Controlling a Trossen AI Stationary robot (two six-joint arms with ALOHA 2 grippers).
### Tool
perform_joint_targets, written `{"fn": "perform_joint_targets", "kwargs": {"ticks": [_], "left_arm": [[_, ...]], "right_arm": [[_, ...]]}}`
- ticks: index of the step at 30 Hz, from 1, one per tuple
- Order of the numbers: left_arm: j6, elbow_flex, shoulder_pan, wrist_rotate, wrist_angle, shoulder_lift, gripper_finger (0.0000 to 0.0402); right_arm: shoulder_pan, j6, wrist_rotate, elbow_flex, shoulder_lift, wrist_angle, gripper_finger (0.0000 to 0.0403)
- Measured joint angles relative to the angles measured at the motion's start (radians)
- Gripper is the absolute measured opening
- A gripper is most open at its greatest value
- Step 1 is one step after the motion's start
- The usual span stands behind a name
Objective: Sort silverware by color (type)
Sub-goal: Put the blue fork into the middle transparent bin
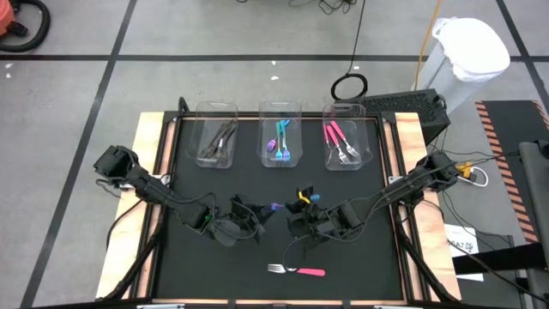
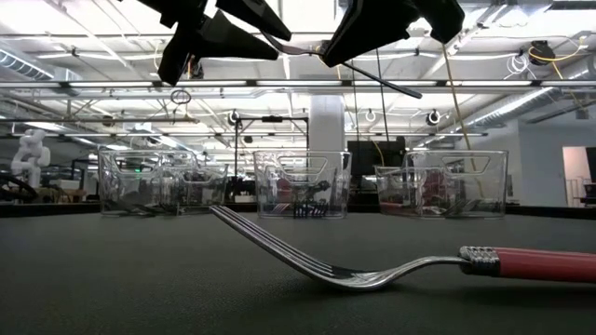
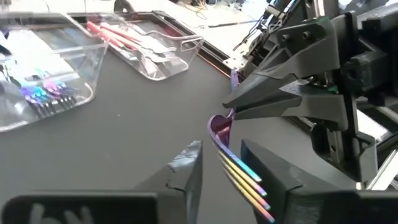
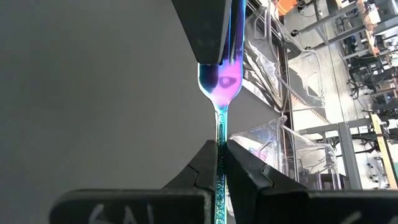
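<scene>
- The right gripper [image 4: 221, 152] hovers above the middle of the black table [image 1: 206, 275], its fingers shut tight on the handle of an iridescent blue-purple fork [image 4: 219, 81].
- That fork is held off the table, pointing from the right gripper toward the left gripper [image 3: 217, 168].
- The left gripper sits just left of the right one, over the table's centre. Its fingers [image 3: 186, 171] are partly open, one on each side of the fork's tines, and the tines lie in the gap between them. Whether they are already pressing on the tines I cannot tell.
- A pink-handled fork [image 1: 296, 271] lies flat on the near part of the table, tines to the left, well apart from both grippers.
- Three clear bins stand in a row along the far edge:
  - the left bin [image 1: 216, 110] holds dark grey forks [image 1: 219, 142];
  - the middle bin [image 1: 280, 108] holds blue forks [image 1: 281, 142];
  - the right bin [image 1: 346, 112] holds pink forks [image 1: 339, 142].
</scene>
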Motion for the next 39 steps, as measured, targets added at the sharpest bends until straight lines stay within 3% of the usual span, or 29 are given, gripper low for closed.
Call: {"fn": "perform_joint_targets", "kwargs": {"ticks": [11, 25, 39], "left_arm": [[0.047, -0.001, 0.001, -0.027, -0.008, 0.0, 0.001], [0.092, -0.001, 0.001, -0.014, 0.0, 0.0, 0.0005], [0.212, -0.001, -0.008, -0.011, 0.059, 0.0, 0.0004]], "right_arm": [[0.001, 0.01, -0.001, 0.0, 0.0, 0.005, 0.0034], [0.001, 0.033, -0.002, 0.0, 0.0, 0.008, 0.0047], [0.001, 0.115, 0.007, -0.001, -0.03, -0.001, 0.0187]]}}
